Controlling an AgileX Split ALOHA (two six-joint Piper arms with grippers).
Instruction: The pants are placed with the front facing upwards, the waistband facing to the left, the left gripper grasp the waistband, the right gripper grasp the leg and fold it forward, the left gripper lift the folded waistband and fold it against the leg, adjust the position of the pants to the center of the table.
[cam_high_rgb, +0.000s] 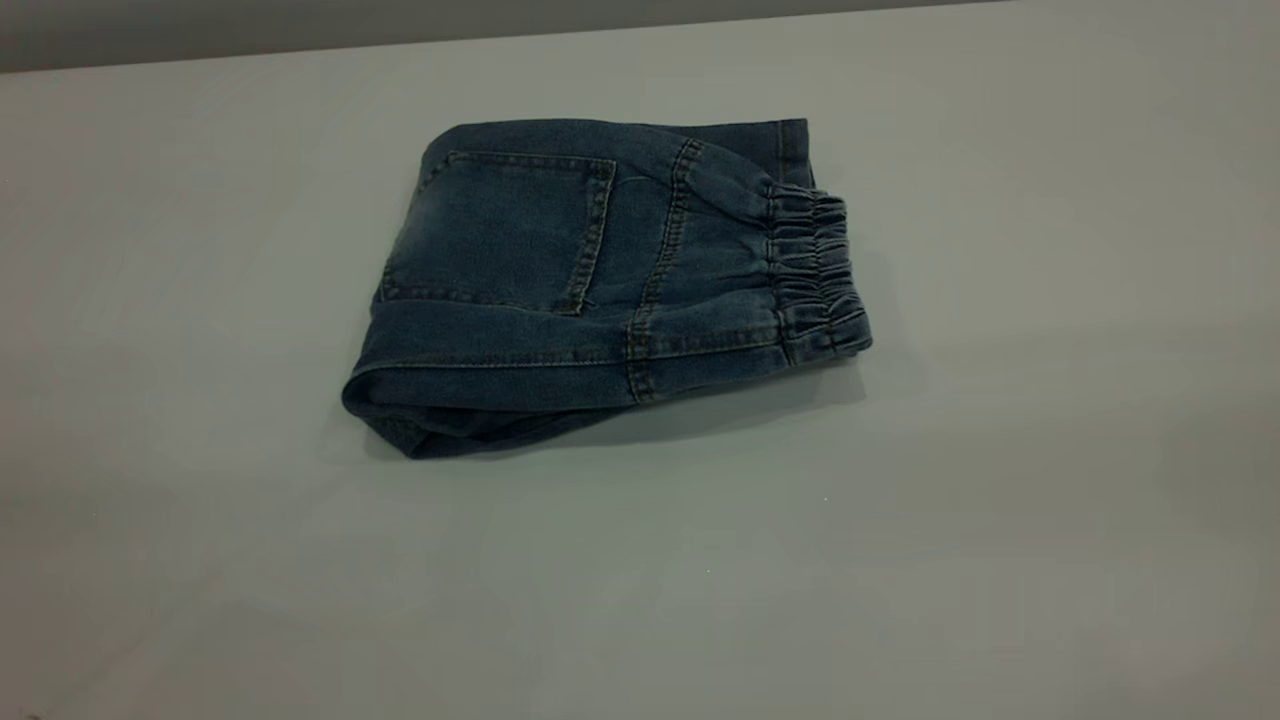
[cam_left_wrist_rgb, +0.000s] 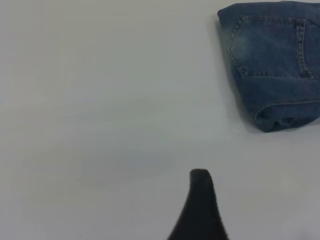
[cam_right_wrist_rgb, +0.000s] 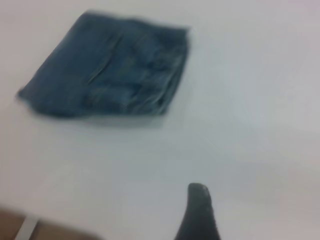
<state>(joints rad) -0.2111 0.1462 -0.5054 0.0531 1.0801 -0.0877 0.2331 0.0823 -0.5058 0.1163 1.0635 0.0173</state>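
Note:
The pants (cam_high_rgb: 600, 280) lie folded into a compact blue denim bundle near the middle of the table (cam_high_rgb: 1000, 520). Their patch pocket (cam_high_rgb: 500, 230) faces up, and the gathered waistband (cam_high_rgb: 815, 270) sits at the bundle's right end. A lower layer of the leg (cam_high_rgb: 450, 435) peeks out under the front left fold. Neither gripper shows in the exterior view. In the left wrist view one black finger (cam_left_wrist_rgb: 200, 205) of my left gripper hovers over bare table, well away from the pants (cam_left_wrist_rgb: 275, 65). In the right wrist view a lone finger (cam_right_wrist_rgb: 197, 215) of my right gripper is likewise apart from the pants (cam_right_wrist_rgb: 110, 70).
The table's far edge (cam_high_rgb: 400, 45) meets a dark wall at the back. In the right wrist view a table edge (cam_right_wrist_rgb: 30, 212) shows with brown floor beyond it. Bare tabletop surrounds the pants on every side.

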